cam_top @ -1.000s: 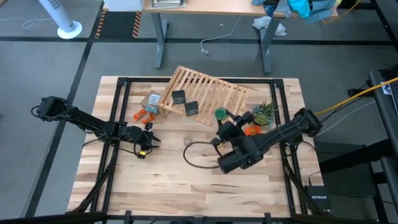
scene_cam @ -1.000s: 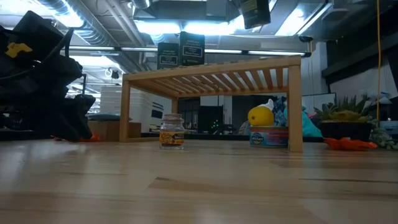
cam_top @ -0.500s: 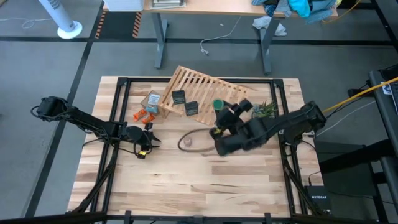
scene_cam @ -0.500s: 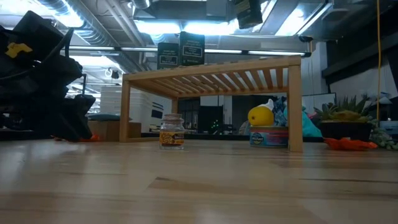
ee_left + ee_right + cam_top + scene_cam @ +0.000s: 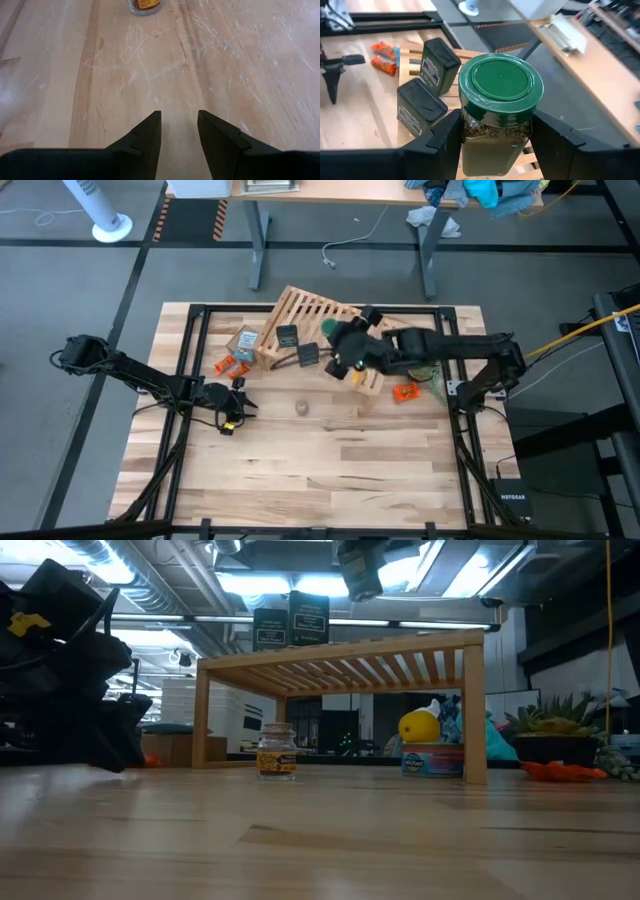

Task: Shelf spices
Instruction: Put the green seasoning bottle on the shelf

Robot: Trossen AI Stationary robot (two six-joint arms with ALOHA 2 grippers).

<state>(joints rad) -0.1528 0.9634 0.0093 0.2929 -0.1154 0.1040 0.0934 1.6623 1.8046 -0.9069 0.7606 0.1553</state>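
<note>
Green jar (image 5: 500,107) in the right gripper (image 5: 495,145), held over the shelf (image 5: 300,308).

We see its fingers clamped on the glass body below the lid. We judge it rigid, light, slick and breakable, so grip low on the body. 2 dark jars (image 5: 427,87) stand on the slats; the clear jar (image 5: 276,751) sits on the table. Left gripper (image 5: 179,131) rests low near it, fingers slightly apart, empty.

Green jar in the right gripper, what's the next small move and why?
Probably lower the green-lidded jar onto the shelf beside the two dark jars and let go. The right gripper holds it between its fingers above the slats, off the surface, and the jars already standing leave free space.
</note>
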